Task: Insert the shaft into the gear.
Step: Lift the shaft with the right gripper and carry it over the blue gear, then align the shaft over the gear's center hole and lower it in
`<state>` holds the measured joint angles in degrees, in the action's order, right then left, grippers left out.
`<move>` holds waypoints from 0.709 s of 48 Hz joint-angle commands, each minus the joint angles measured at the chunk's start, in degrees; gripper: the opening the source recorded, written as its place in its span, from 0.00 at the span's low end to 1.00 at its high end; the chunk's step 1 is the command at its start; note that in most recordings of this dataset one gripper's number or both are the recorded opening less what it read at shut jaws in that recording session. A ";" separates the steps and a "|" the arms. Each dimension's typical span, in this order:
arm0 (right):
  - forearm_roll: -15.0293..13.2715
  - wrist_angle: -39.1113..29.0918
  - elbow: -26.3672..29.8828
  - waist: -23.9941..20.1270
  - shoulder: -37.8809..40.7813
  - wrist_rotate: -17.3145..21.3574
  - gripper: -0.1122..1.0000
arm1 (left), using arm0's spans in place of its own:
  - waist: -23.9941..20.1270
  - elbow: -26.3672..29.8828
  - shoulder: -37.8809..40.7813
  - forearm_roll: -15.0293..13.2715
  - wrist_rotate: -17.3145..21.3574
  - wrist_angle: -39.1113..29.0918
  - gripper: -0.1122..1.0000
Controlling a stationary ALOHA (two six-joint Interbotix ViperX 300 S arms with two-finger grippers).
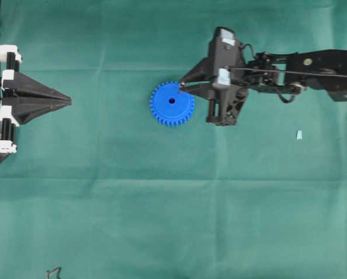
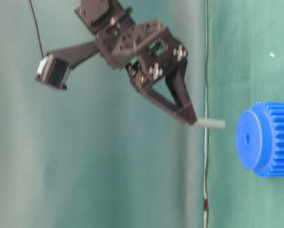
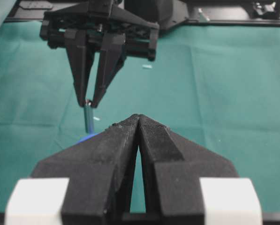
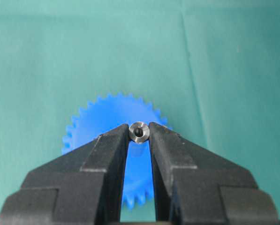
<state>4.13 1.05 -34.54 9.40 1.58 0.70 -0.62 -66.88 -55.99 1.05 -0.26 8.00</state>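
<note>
Gear (image 4: 112, 123): in the right wrist view, near half was hidden behind the right gripper's (image 4: 140, 132) fingers; centre hole covered by the fingers.
Gear, left wrist view: only a blue sliver (image 3: 87, 137) showed above the left gripper's (image 3: 139, 123) fingers.
Gear, table-level view: cut off by the picture's edge (image 2: 268, 138).
Shaft, overhead: too small to make out at the fingertips.
Right arm (image 1: 318, 68): cut off at the right edge overhead.
Pale scrap (image 1: 299, 135): too small to identify.
</note>
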 commanded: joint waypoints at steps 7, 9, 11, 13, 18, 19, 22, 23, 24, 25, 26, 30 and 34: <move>-0.35 -1.23 4.04 -0.26 1.41 -0.09 0.26 | -0.09 1.49 0.26 0.18 -0.09 0.26 0.10; -0.35 -1.32 3.96 -0.26 1.32 -0.09 0.26 | -0.09 1.58 0.35 0.18 -0.09 0.18 0.10; -0.35 -1.32 3.87 -0.26 1.32 -0.09 0.26 | -0.09 1.58 0.26 0.18 -0.09 0.26 0.10; -0.35 -1.32 3.87 -0.26 1.32 0.00 0.26 | -0.09 1.58 0.26 0.18 -0.09 0.26 0.10; -0.35 -1.14 4.04 -0.26 1.32 0.18 0.26 | -0.09 1.58 0.26 0.18 -0.09 0.26 0.10; -0.35 -1.05 4.04 -0.26 1.32 0.18 0.26 | -0.09 1.49 0.35 0.18 -0.09 0.26 0.10; -0.35 -1.14 4.04 -0.26 1.32 0.26 0.26 | -0.09 1.58 0.35 0.18 -0.09 0.26 0.10; -0.35 -1.05 4.04 -0.35 1.41 0.35 0.26 | -0.09 1.58 0.35 0.18 -0.09 0.26 0.10; -0.26 -1.05 4.04 -0.44 1.41 0.35 0.26 | -0.09 1.58 0.26 0.18 -0.09 0.26 0.10; -0.35 -1.05 4.04 -0.44 1.49 0.35 0.26 | -0.09 1.58 0.26 0.09 -0.09 0.26 0.10; -0.35 -1.05 3.96 -0.53 1.58 0.44 0.26 | -0.09 1.58 0.26 0.18 -0.09 0.26 0.10; -0.18 -1.05 3.96 -0.70 2.02 0.53 0.26 | -0.09 1.58 0.26 0.18 -0.09 0.26 0.10; -0.09 -0.79 4.04 -0.97 2.55 0.62 0.26 | -0.09 1.58 0.35 0.18 -0.09 0.26 0.10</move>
<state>3.87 -0.18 -32.08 8.88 4.48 1.14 -0.53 -66.88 -55.99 1.05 -0.26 8.00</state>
